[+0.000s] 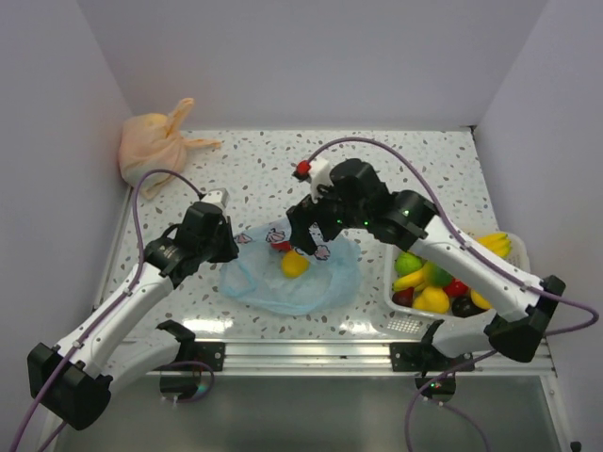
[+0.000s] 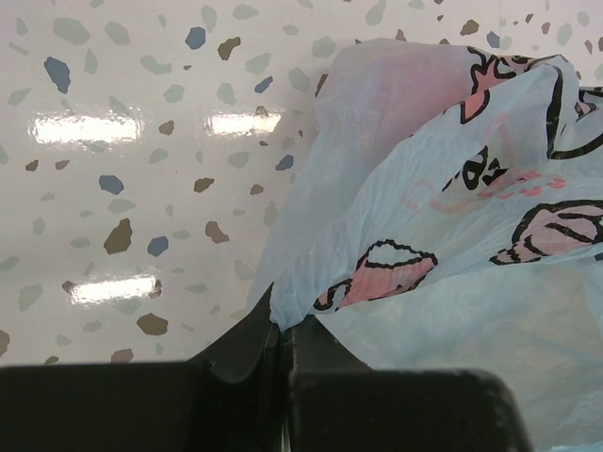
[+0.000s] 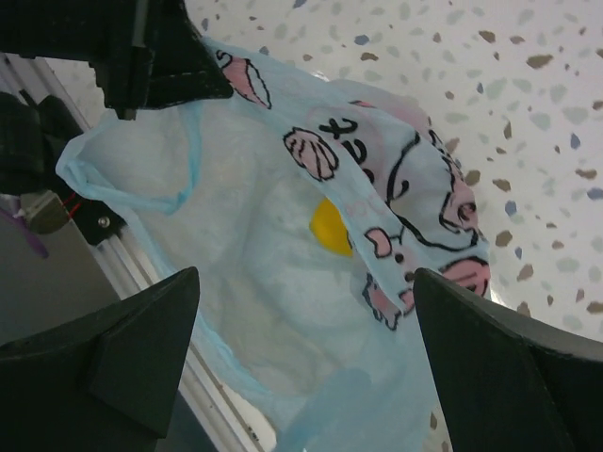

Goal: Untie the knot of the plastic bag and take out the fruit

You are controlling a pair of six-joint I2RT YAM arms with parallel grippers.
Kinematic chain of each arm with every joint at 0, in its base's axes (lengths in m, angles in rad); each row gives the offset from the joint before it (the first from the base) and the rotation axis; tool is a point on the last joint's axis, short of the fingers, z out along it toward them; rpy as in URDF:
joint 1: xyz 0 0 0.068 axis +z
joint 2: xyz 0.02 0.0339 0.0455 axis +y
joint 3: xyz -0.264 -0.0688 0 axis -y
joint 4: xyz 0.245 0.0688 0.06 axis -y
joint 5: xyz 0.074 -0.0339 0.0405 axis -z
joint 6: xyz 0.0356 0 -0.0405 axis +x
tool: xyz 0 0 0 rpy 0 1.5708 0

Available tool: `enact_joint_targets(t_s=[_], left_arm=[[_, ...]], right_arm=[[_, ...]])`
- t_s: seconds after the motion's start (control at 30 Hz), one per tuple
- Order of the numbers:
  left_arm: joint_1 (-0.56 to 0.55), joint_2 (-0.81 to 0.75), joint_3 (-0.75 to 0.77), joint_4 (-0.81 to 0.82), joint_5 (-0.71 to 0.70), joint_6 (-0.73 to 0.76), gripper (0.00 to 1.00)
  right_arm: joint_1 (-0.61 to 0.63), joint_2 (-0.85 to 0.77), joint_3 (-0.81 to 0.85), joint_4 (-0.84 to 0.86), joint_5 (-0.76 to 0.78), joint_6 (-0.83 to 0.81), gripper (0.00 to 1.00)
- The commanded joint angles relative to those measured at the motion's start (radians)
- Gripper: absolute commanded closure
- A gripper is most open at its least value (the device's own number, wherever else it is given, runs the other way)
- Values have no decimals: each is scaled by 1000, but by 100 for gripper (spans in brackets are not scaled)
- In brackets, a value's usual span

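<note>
1. The light blue plastic bag (image 1: 292, 273) lies flat on the speckled table (image 1: 424, 169), just left of the white basket (image 1: 407, 326).
2. The left gripper (image 2: 283, 325) is squeezed tight on the thin bag edge that is farthest from the basket.
3. The right gripper (image 3: 306, 348) hangs over the bag, nearer the basket. Its jaws are spread wide and hold nothing.
4. A yellow fruit (image 3: 330, 226) shows through the bag.
5. The bag has a pink and white cartoon picture (image 2: 377, 278) with dark letters, too crumpled to read.
6. The basket holds bananas (image 1: 495, 243) and other colourful fruit.
7. An orange bag (image 1: 155, 141) sits well apart, far left of and behind the basket.
</note>
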Motion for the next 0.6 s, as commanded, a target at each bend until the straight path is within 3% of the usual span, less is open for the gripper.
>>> enact_joint_targets(t_s=[0.0, 0.17, 0.4, 0.47, 0.5, 0.53, 0.57], left_arm=[[3, -8, 18, 5, -19, -3, 100], [3, -23, 6, 0, -18, -9, 100], [3, -42, -5, -15, -25, -8, 100], [3, -48, -17, -12, -25, -8, 100], [3, -48, -25, -8, -25, -9, 100], [3, -46, -31, -6, -24, -11, 100], [3, -48, -45, 5, -22, -12, 100]], right_arm=[[67, 105, 108, -15, 90, -119, 1], [76, 294, 88, -20, 165, -178, 1], [33, 400, -65, 81, 233, -193, 3], [-3, 406, -84, 101, 221, -185, 19], [-10, 411, -88, 109, 219, -187, 33], [-14, 408, -78, 100, 222, -196, 65], [-13, 405, -61, 92, 233, -199, 84]])
